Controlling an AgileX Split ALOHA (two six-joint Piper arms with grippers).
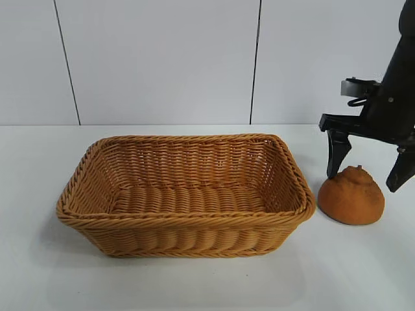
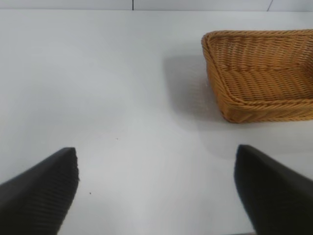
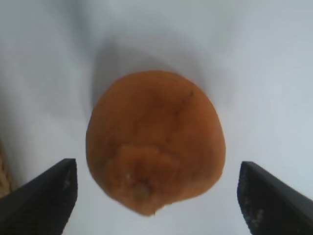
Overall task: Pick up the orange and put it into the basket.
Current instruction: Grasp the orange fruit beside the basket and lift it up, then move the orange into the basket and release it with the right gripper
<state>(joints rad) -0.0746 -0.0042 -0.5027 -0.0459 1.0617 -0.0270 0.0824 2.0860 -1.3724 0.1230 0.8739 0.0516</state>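
While right gripper [image 1: 368, 162] gapes above orange [image 1: 351, 196]: lower straight, straddle evenly, avoid basket [image 1: 194, 138], then squeeze gently.

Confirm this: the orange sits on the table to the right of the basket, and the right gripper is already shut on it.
Not quite. The right gripper is open, its fingers apart above the orange, as the right wrist view shows. The orange does sit on the table to the right of the basket.

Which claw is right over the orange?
The right claw. It hangs open just above the orange beside the basket, one finger on each side. The left claw only has bare table beneath it.
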